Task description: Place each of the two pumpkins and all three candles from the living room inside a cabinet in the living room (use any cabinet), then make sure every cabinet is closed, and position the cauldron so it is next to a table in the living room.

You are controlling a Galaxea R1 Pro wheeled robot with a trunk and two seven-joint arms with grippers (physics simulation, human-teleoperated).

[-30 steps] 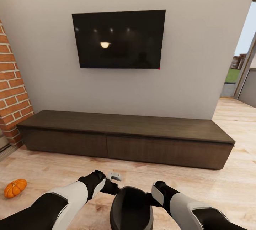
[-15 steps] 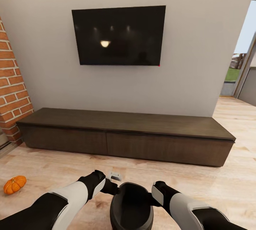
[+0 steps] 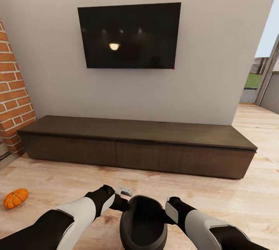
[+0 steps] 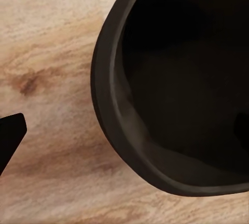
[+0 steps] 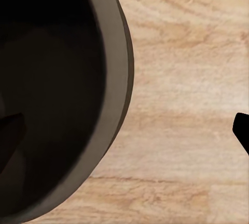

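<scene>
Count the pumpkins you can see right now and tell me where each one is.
1. One pumpkin lies on the wooden floor at the far left of the head view, in front of the brick wall and left of the cabinet. The second may be out of frame.

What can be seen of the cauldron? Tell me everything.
The cauldron is a dark, nearly black, matte round pot with a thick rounded rim and an empty-looking dark inside. It sits upright and low between the two arms, over the light wooden floor. The left gripper and the right gripper sit at opposite sides of its rim; whether their jaws grip it cannot be told.
</scene>
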